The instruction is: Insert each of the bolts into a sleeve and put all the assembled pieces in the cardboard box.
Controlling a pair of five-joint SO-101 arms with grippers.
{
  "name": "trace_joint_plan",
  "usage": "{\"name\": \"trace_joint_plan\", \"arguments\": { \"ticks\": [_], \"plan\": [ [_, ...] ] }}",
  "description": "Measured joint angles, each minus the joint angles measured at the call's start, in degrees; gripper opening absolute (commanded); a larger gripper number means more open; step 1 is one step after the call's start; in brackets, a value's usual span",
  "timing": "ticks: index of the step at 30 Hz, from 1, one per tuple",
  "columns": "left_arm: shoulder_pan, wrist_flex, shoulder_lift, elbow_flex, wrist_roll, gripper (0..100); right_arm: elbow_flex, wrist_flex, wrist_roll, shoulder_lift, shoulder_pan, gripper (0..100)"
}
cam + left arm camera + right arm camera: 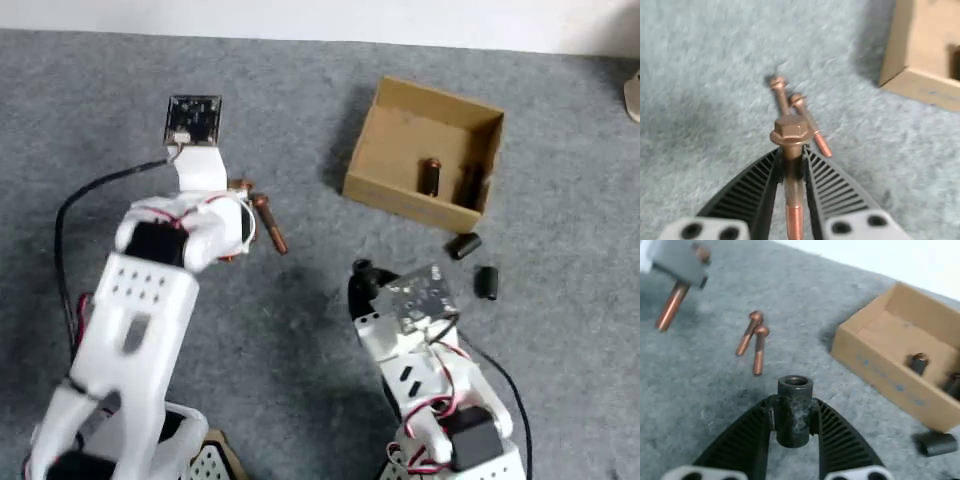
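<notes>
The bolt [791, 134] clamped in the left claw [793, 155] has its shank half buried between the jaws, and its threaded end runs off the view's edge. Beyond that claw the cardboard box [922, 55] is cut by the view's edges, and a dark shape [955, 62] inside it is too clipped to identify. From above, the arm's wrist covers most of one loose bolt [241, 185] beside that claw, and the sleeve [360, 270] in the right claw [795, 405] shows at the fingertips, clear of its wrist. The pieces [917, 362] in the box ahead of it are blurred.

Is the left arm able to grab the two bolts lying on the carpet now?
Probably not yet: its fingers already hold a bolt, though nothing blocks the two loose bolts ahead.
</notes>
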Motion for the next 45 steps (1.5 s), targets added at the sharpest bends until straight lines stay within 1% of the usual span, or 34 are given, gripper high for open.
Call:
{"name": "trace_joint_plan", "arguments": {
  "ticks": [2, 5, 8, 10, 13, 16, 18, 21, 25, 27, 30, 37, 42, 45],
  "plan": [
    [1.32, -2.64, -4.48, 3.69, 0.00, 1, 1.49, -0.26, 0.00, 0.09, -1.58, 0.5],
    [3.08, -7.56, -11.16, 10.02, 0.00, 1, 2.02, -0.70, 0.00, 0.09, -1.93, 0.5],
    [4.84, -13.89, -17.85, 17.05, 0.00, 1, 4.40, -4.48, -0.97, 0.09, -2.11, 0.5],
    [5.54, -18.02, -21.98, 21.27, 0.00, 1, 7.56, -9.49, -2.64, 0.09, -2.20, 0.5],
    [6.07, -22.24, -27.16, 25.49, 0.00, 1, 12.84, -20.57, -3.25, 0.35, -2.11, 0.5],
    [6.51, -23.82, -30.68, 26.64, 0.00, 1, 13.10, -32.70, -1.67, 0.18, -2.11, 0.5],
    [6.51, -24.26, -32.53, 26.64, 0.26, 1, 13.10, -35.52, -1.05, 0.35, -2.20, 0.5],
    [6.51, -25.32, -34.20, 26.64, 4.84, 1, 13.19, -36.04, -0.70, 1.05, -2.20, 0.5],
    [6.51, -31.12, -34.64, 27.16, 13.98, 1, 13.19, -36.13, -0.70, 1.05, -2.20, 0.5],
    [6.77, -33.49, -34.73, 27.16, 16.09, 1, 13.19, -36.13, -0.70, 1.05, -2.20, 0.5],
    [9.76, -34.90, -34.73, 27.16, 16.97, 1, 13.19, -35.08, -0.70, 1.05, -2.20, 0.5],
    [19.16, -35.43, -34.73, 27.16, 17.32, 1, 13.19, -34.81, -0.70, 1.05, -2.20, 0.5],
    [20.13, -35.43, -34.73, 27.16, 17.32, 1, 13.19, -34.81, -0.70, 1.05, -2.20, 0.5],
    [20.13, -37.36, -34.73, 27.60, 17.32, 1, 13.19, -34.81, -0.70, 1.05, -2.20, 0.5]
  ]
}}
